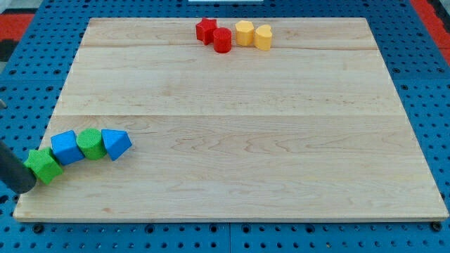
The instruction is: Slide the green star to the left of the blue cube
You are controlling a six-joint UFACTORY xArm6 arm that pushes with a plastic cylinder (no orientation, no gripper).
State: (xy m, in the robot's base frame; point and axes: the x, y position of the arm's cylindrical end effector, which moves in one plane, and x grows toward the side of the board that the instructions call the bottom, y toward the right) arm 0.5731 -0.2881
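My tip (pixel 28 188) (dark rod) touching green star (pixel 43 166), next to blue cube (pixel 67 147)

- Rod (pixel 13 169): upper length cut off by the view's left edge; what shows is dark and soft-edged, no surface detail.
- My tip (pixel 28 188): sits at 8 o'clock of the green star (pixel 43 165). Touching or just short of it: cannot tell. The rod covers a sliver of that block's lower-left edge.
- Green star: its points are barely readable at this size.
- Blue cube (pixel 67 147) at the star's 2 o'clock; facing sides hidden where they meet.
- Red cylinder (pixel 222 40) covers the 4 o'clock corner of the red star (pixel 205 29).
- Two yellow blocks (pixel 244 32) (pixel 263 36): a hexagon and a heart.
- Blue pegboard (pixel 422 105) around the table (pixel 246 140): cut off on all sides.
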